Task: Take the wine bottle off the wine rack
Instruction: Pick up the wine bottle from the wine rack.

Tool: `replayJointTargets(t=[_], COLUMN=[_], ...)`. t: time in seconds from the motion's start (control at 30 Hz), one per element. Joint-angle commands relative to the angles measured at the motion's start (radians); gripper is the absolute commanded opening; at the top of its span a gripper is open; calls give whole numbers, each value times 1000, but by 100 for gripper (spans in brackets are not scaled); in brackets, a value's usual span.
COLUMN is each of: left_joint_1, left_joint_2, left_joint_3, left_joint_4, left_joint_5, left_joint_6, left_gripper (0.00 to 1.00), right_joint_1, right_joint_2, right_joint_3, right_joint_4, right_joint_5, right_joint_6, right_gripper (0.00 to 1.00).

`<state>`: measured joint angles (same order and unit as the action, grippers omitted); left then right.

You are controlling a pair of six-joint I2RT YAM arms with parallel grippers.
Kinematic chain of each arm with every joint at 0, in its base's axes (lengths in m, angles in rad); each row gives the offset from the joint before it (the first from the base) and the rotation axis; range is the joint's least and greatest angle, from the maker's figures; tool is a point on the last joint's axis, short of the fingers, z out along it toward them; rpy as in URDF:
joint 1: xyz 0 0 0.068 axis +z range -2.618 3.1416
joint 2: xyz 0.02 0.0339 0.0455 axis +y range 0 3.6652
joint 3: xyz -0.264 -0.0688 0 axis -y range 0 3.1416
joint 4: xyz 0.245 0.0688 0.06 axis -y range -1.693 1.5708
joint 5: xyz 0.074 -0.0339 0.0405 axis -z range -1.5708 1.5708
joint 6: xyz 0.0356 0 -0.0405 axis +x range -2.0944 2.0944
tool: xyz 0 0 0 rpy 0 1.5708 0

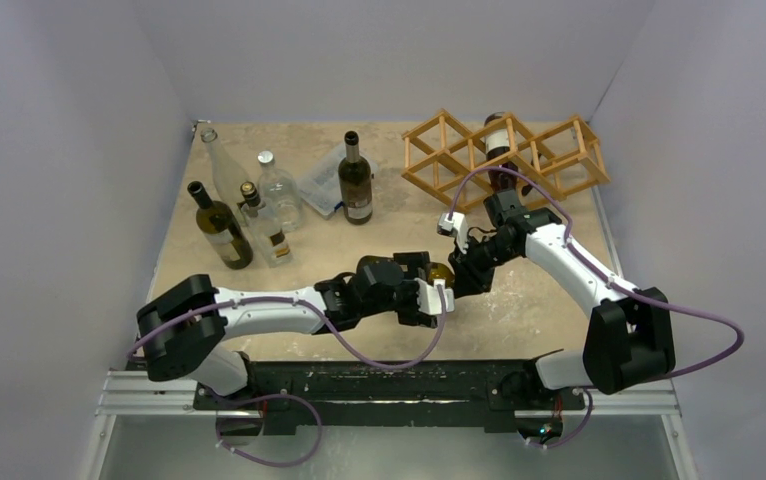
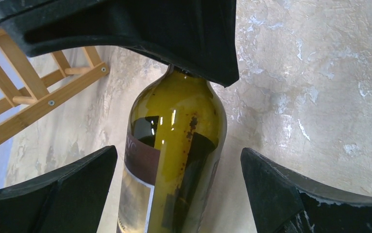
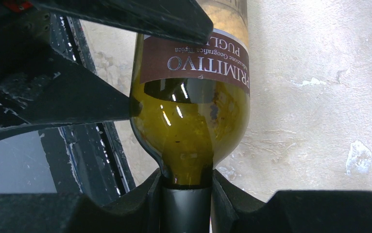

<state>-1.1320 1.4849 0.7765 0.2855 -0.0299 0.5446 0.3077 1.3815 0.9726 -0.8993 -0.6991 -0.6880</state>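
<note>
An olive-green wine bottle [image 1: 440, 272] with a maroon and cream label is held above the table between the two arms. My right gripper [image 3: 186, 201] is shut on its neck, the fingers [image 3: 230, 199] pressing either side. It shows at mid-table in the top view [image 1: 462, 263]. My left gripper [image 2: 179, 194] is open, its fingers [image 2: 53, 194] standing apart on either side of the bottle's body [image 2: 174, 145] without touching it. It also shows in the top view [image 1: 429, 297]. The wooden wine rack [image 1: 504, 155] stands at the back right, also seen in the left wrist view [image 2: 28, 97].
A second bottle [image 1: 499, 138] lies in the rack. Several bottles stand at the back left: a dark one [image 1: 221, 228], clear ones [image 1: 279, 190] and a dark one [image 1: 355, 180] beside a clear plastic box [image 1: 321, 180]. Walls close in on three sides.
</note>
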Motion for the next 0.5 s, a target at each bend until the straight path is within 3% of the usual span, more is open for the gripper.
replayJointTargets(t=[0.0,0.47], left_joint_1=[18,46], left_joint_2=[29,129], left_joint_3=[59,67], left_joint_4=[57,105], left_joint_5=[49,2], left_joint_6=[17,63], left_gripper=[100,100], right_joint_1=[4,5], right_joint_2=[-25,-15], right_joint_3=[55,60], right_joint_4=[26,16], right_joint_5=[-112,-120], right_joint_6=[-30,-41], right_gripper=[0,0])
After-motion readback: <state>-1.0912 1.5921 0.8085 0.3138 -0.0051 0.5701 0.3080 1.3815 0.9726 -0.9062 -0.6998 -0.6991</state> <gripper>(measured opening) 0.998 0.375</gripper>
